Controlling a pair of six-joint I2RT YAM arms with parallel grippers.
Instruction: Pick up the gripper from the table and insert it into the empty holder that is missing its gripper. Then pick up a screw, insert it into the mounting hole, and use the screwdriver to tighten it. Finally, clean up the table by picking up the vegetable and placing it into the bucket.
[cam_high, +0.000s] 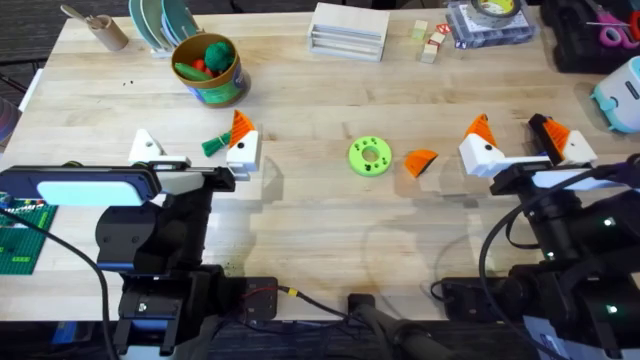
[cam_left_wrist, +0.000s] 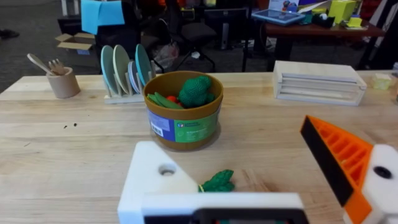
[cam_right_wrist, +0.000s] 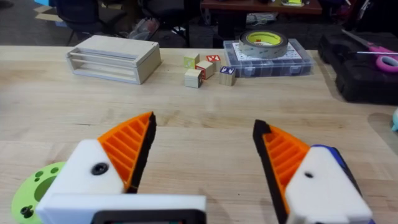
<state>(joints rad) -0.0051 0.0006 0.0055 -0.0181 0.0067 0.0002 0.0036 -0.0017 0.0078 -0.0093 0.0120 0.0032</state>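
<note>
**Wedge on the table, one finger block bare**

Grippers of both arms rest low near their bases, and neither holds anything. The left gripper (cam_high: 195, 152) is spread wide; one of its white blocks, the holder (cam_high: 147, 146), has no orange pad and shows a bare mounting hole, so I judge this is where the part must go. The right gripper (cam_high: 520, 140) is also wide open, with both orange pads in place.

The loose orange gripper (cam_high: 421, 160) lies on the table (cam_high: 300, 230) between the two arms, just beside the green disc (cam_high: 370, 156), nearer to the right arm. The vegetable (cam_high: 216, 145) lies between the left fingers, close to the padded one, so it may get in the way there. The bucket (cam_high: 207, 68) stands behind it, already with toy food inside. I cannot clearly find the screwdriver or a screw.
</note>
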